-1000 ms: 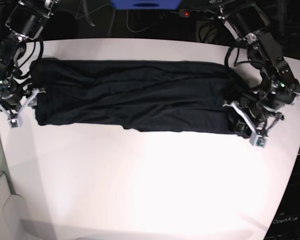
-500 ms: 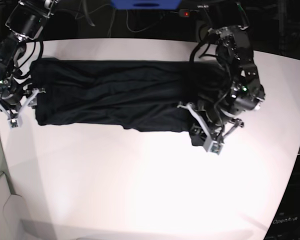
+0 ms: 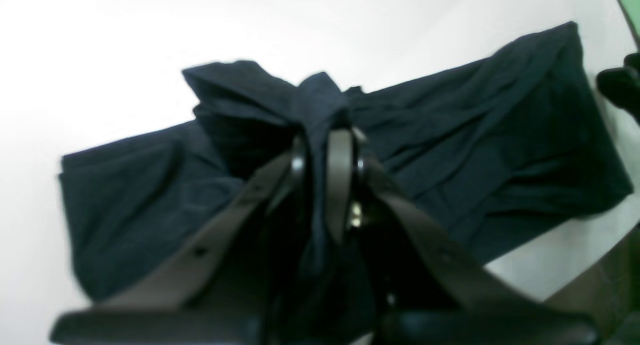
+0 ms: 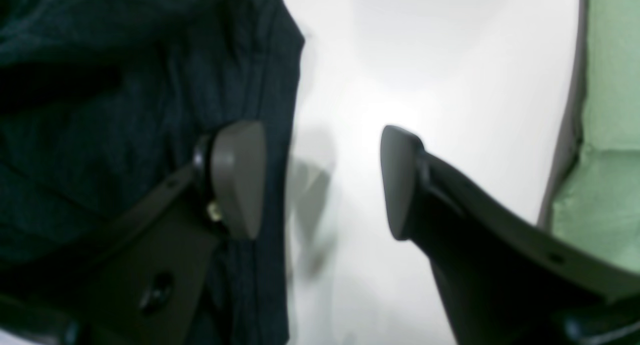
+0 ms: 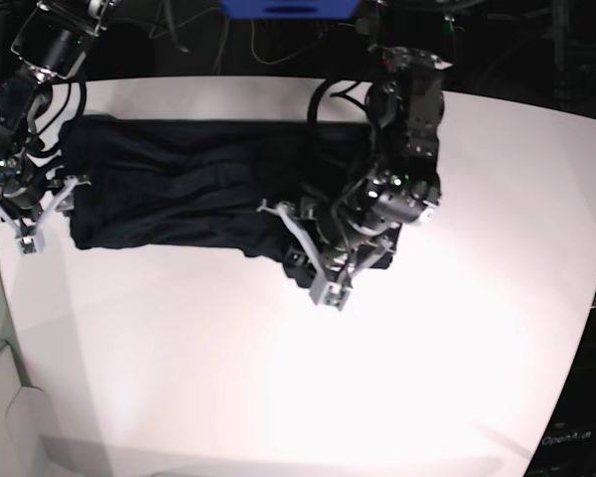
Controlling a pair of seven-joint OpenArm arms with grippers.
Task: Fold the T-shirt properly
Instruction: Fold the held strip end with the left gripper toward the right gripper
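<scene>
- Two grippers are at work, and only one has cloth: the left gripper point(image 3: 325, 150) is pinched tight on a bunched end of the T-shirt point(image 3: 475, 150), dark fabric squeezed between its two fingertips and hanging down behind them.
- Seen from the base view, that left gripper point(image 5: 313, 263) sits over the near edge of the T-shirt point(image 5: 169, 189), roughly at the middle of the garment's length, with the gripped end doubled over the part lying flat beneath it.
- At the far end of the T-shirt, the right gripper point(image 4: 320, 180) stands wide apart and holds nothing; one finger point(image 4: 235, 177) lies over the shirt's edge, the other over the bare table point(image 4: 425, 60) just beside that edge.
- From above, the right gripper point(image 5: 35, 214) straddles that end edge of the shirt without closing on it.
- Judged from this, the step in hand is the crosswise fold: one end is being carried over the shirt toward the end beside the right gripper.
- Next move, by my reading, calls for carrying the pinched end further along the shirt, low and level, so its edges line up with the layer below before letting go.
- Thin knit will likely sag and crease, so a smoothing pass may be needed.
</scene>
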